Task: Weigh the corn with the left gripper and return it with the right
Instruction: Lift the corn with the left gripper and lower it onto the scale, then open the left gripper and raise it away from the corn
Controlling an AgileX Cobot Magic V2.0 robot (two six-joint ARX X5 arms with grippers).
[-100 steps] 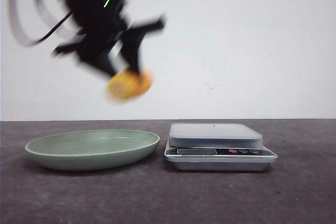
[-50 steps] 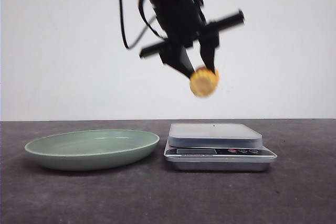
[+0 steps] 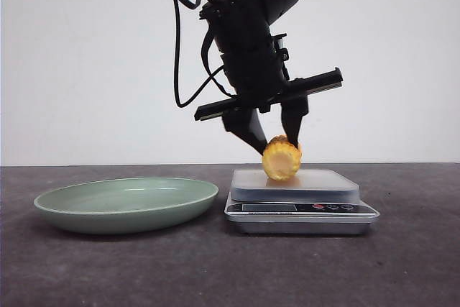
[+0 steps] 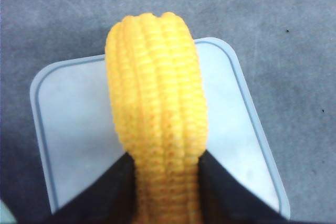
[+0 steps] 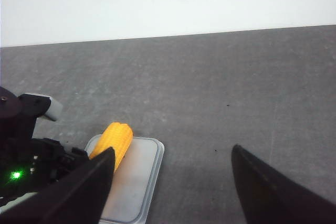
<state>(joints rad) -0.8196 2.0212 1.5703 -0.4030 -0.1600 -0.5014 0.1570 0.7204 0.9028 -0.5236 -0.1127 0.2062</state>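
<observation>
The yellow corn (image 3: pixel 281 161) is held in my left gripper (image 3: pixel 277 141), whose black fingers are shut on its sides. The corn is low over the scale (image 3: pixel 296 195), at or just touching its platform. In the left wrist view the corn (image 4: pixel 156 119) runs between the two fingers (image 4: pixel 102 195) over the pale platform (image 4: pixel 73 129). In the right wrist view the corn (image 5: pixel 114 141) lies over the scale platform (image 5: pixel 134 182). My right gripper (image 5: pixel 170 187) is open and empty, off to the side of the scale above the table.
A pale green oval plate (image 3: pixel 128 203) sits on the dark table left of the scale. The scale's display and buttons (image 3: pixel 330 208) face the front. A white wall stands behind the table.
My left gripper carried the corn from above the plate to the right and down onto the scale's platform. The plate and scale have not moved.
</observation>
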